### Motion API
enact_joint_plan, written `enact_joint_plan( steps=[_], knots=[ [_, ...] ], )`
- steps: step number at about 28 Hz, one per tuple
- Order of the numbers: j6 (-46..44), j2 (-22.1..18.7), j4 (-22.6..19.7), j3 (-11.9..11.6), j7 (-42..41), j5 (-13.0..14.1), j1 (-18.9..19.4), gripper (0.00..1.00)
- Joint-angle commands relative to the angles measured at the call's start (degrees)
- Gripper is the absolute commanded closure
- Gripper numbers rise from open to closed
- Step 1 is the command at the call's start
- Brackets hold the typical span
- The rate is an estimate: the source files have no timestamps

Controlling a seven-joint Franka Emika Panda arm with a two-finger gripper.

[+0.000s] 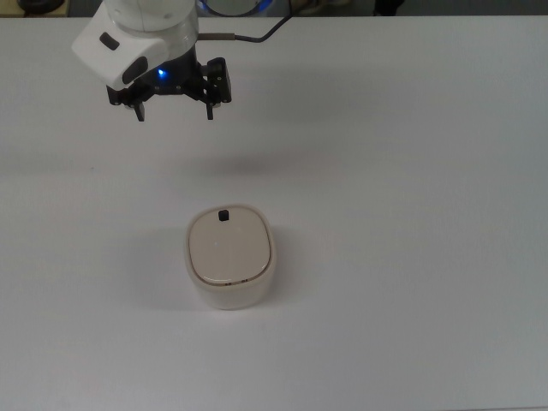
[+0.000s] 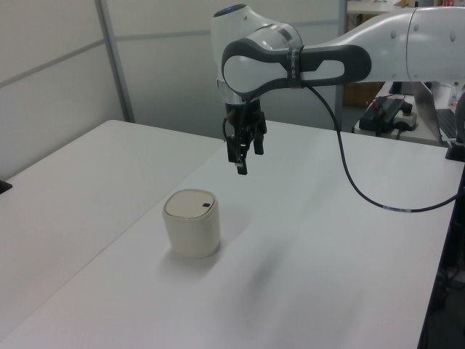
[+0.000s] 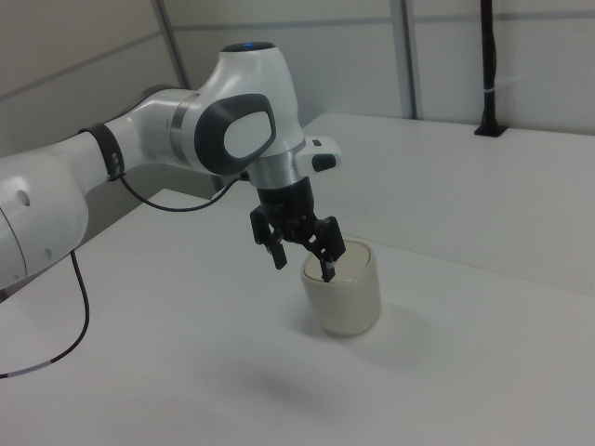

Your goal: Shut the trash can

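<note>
The cream-beige trash can point(image 1: 229, 257) stands on the white table point(image 1: 411, 214), and its flat lid lies level on the rim, with the small black knob point(image 1: 223, 215) on the side toward my gripper. My gripper point(image 1: 175, 113) hangs in the air toward the top view's upper left of the can, well apart from it. Its two fingers point(image 1: 210, 111) are spread wide with nothing between them. In the left view the gripper point(image 2: 240, 163) hovers above and behind the can point(image 2: 192, 227). In the right view one fingertip overlaps the can point(image 3: 346, 297), and the gripper point(image 3: 303, 267) is open.
A black cable point(image 2: 349, 174) loops from the arm down onto the table at the left view's right. Grey wall panels point(image 2: 58, 80) border the table's far side. Equipment point(image 2: 389, 113) stands past the table's back edge. A black post point(image 3: 486, 70) rises at the right view's upper right.
</note>
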Motion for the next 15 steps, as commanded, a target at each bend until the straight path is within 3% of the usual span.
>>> enact_joint_plan(
  steps=[1, 15],
  knots=[
    [-1.0, -0.7, -1.0, 0.0, 0.1, -0.3, 0.3, 0.00],
    [-0.8, 0.1, -0.8, -0.1, 1.0, -0.3, 0.3, 0.00]
  ],
)
